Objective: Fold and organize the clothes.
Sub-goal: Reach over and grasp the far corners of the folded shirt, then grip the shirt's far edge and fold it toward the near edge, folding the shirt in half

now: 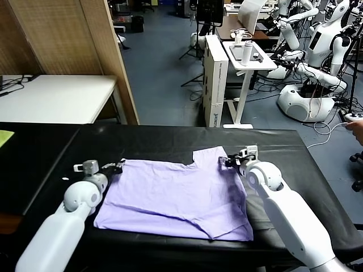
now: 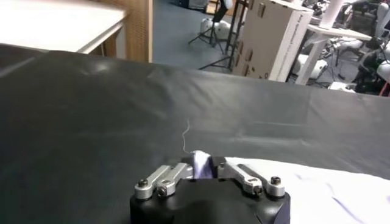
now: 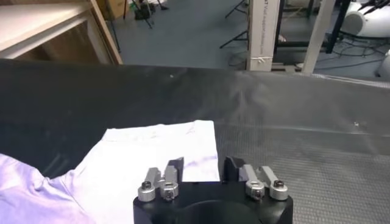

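White robot forearms fill the lower corners of the head view, one rising from the lower left and one from the lower right. Each ends at the far edge of the pale lavender short-sleeved T-shirt point(image 1: 176, 195) of thin soft fabric. The shirt lies flat in the middle of the frame, its long axis running left to right and its near hem towards the bottom. No purple print shows on the upturned face.

At the shirt's upper-left corner, the left gripper point(image 2: 201, 167) is closing on a small peak of lavender cloth, seen in its wrist view. At the upper right, the right gripper point(image 3: 204, 171) sits at the square sleeve that sticks up past the shirt's far edge. In its wrist view the dark fingers point(image 3: 175, 169) stand apart, with the sleeve's hem lying between them, so that side is not yet pinched.

The relation that matters is that both tools sit on the same far edge, one at each end, with the whole body of the shirt lying from them towards the bottom of the frame. Each arm is nearest its own corner. A fold would probably carry that edge down over the near hem, and both sides need a firm hold first or the cloth will drag unevenly.

Under the shirt spreads the black matte tabletop point(image 1: 170, 139). A small yellow-green cloth point(image 1: 4, 137) lies at the far left edge, well apart.
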### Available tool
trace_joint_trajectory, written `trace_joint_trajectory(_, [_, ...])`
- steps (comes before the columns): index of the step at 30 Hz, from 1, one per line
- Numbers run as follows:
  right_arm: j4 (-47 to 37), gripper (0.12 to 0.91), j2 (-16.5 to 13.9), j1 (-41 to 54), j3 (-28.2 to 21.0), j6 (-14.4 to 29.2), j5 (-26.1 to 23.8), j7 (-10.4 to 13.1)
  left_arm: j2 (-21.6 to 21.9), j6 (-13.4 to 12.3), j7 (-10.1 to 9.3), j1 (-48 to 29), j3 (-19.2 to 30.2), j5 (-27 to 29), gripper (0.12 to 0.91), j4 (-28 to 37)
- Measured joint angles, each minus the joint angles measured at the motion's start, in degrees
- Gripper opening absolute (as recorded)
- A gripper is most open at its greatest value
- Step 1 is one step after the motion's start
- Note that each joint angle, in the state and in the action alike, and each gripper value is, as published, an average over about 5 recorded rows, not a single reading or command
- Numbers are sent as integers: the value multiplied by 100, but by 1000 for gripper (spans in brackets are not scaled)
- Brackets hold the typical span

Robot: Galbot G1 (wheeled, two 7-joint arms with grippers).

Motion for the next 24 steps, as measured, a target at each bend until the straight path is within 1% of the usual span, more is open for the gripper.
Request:
trace_joint_trajectory(1, [10, 170, -4, -8, 9, 37, -1, -4, 0, -7, 2, 7, -2, 1, 215, -9])
trace_joint_trajectory(2, [22, 150, -9, -15, 19, 74, -1, -8, 0, -16, 4, 15, -5, 2, 211, -21])
trace_joint_trajectory(4, [50, 139, -23, -31, 39, 149, -1, -13, 0, -40, 5, 33, -17, 5, 198, -54])
trace_joint_trajectory(13, [346, 138, -177, -211, 202, 629, 155, -139, 14, -104, -25, 153, -174, -40, 180, -295])
trace_joint_trajectory(18, [766, 138, -342, -470, 382, 669, 277, -145, 66, -125, -46, 337, -348, -121, 180, -595])
trace_joint_trajectory(24, [1494, 138, -626, -989, 706, 667, 396, -139, 176, -171, -48, 744, -638, -181, 180, -1121])
